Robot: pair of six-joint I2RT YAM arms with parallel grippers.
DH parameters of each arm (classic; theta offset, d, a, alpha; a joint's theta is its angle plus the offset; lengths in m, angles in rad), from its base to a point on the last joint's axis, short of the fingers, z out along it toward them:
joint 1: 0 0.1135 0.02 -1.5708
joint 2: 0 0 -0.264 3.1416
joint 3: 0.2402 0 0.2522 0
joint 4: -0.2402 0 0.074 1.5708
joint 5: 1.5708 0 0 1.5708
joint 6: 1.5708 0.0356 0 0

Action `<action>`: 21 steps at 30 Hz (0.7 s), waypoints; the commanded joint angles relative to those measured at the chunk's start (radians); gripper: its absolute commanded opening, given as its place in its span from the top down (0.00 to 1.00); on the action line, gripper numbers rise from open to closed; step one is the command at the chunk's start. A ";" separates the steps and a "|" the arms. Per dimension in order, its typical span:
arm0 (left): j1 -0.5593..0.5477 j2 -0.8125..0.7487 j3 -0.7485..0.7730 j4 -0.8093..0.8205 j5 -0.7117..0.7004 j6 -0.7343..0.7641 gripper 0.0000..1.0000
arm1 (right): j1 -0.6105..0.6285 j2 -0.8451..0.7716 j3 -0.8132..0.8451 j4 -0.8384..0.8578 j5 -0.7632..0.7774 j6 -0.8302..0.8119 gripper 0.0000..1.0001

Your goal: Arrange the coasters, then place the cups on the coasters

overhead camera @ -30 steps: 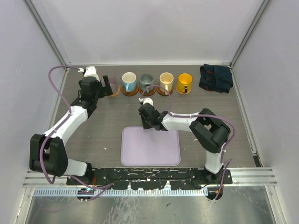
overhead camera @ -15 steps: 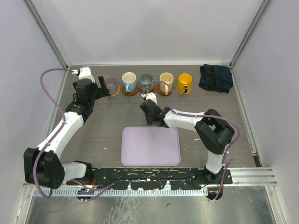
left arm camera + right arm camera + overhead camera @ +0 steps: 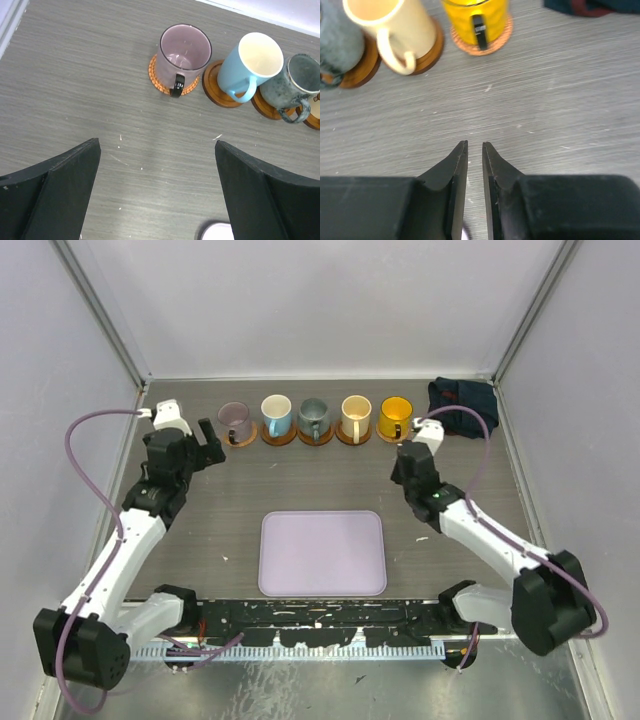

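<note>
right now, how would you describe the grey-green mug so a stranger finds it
Along the far edge of the table five mugs stand in a row. The grey-green mug is the middle one, between the light blue mug and the cream mug. It alone has a mottled glaze.

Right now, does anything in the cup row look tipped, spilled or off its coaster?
Nothing stands out. The mauve cup, light blue cup, grey-green cup, cream cup and yellow cup all stand upright, each on its own coaster, with no spill visible.
</note>
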 commanded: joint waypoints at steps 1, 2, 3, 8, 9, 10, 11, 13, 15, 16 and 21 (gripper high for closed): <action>0.003 -0.081 -0.025 -0.036 0.020 -0.016 0.02 | -0.067 -0.152 -0.073 0.087 0.080 0.010 0.73; 0.003 -0.095 -0.035 -0.036 0.014 -0.017 0.02 | -0.080 -0.180 -0.086 0.090 0.096 0.010 0.72; 0.004 -0.108 -0.044 -0.037 0.009 -0.016 0.02 | -0.090 -0.209 -0.101 0.093 0.116 0.009 0.70; 0.001 -0.148 -0.070 -0.038 -0.038 -0.024 0.02 | -0.118 -0.325 -0.160 0.116 0.224 0.002 0.64; 0.000 -0.154 -0.074 -0.038 -0.050 -0.024 0.02 | -0.117 -0.348 -0.173 0.122 0.242 0.002 0.64; -0.003 -0.161 -0.080 -0.039 -0.064 -0.025 0.02 | -0.118 -0.372 -0.185 0.129 0.260 0.002 0.63; -0.006 -0.170 -0.084 -0.040 -0.079 -0.026 0.02 | -0.118 -0.394 -0.201 0.135 0.277 0.002 0.62; -0.011 -0.188 -0.099 -0.039 -0.122 -0.032 0.02 | -0.118 -0.445 -0.233 0.152 0.309 0.002 0.61; -0.016 -0.209 -0.117 -0.038 -0.173 -0.037 0.02 | -0.119 -0.494 -0.267 0.167 0.340 0.000 0.60; -0.018 -0.219 -0.125 -0.036 -0.201 -0.043 0.02 | -0.119 -0.519 -0.284 0.173 0.351 -0.005 0.58; -0.035 -0.277 -0.177 0.005 -0.289 -0.056 0.02 | -0.119 -0.591 -0.328 0.181 0.388 -0.032 0.53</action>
